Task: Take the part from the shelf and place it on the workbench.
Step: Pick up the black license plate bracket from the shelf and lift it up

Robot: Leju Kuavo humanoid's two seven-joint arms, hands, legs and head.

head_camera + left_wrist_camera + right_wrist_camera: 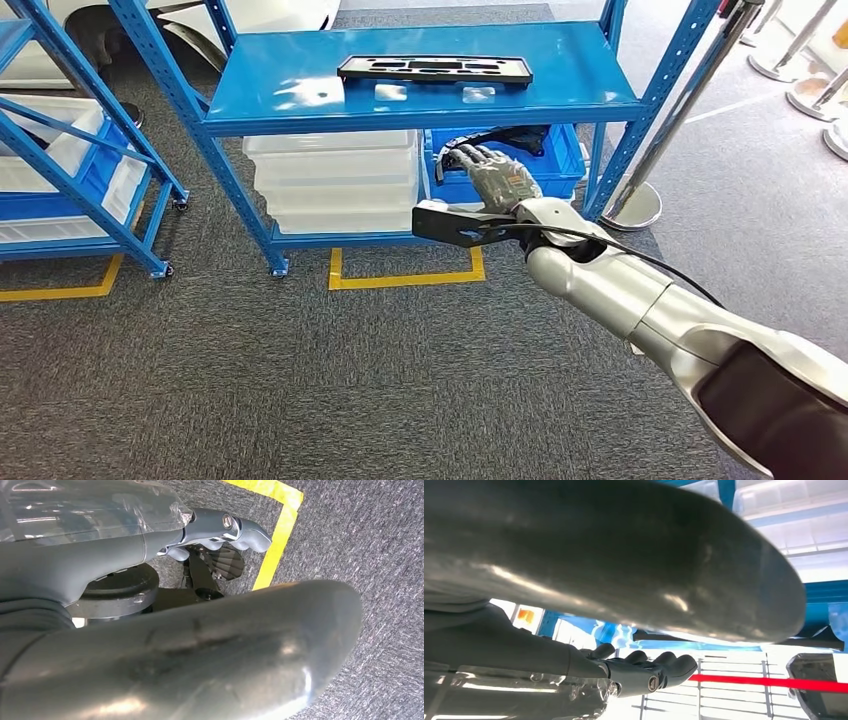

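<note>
Grey carpet (250, 400), yellow floor tape (405, 280)

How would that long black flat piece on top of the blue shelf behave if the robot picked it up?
The black part is long, thin and full of cut-outs, so it is probably light and might flex a little if held by one end. It lies flat on the blue shelf, so it should not roll. The glossy shelf surface suggests it would slide when pushed.

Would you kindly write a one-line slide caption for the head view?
Right hand reaches toward the blue shelf, where a flat black part lies on top.
</note>
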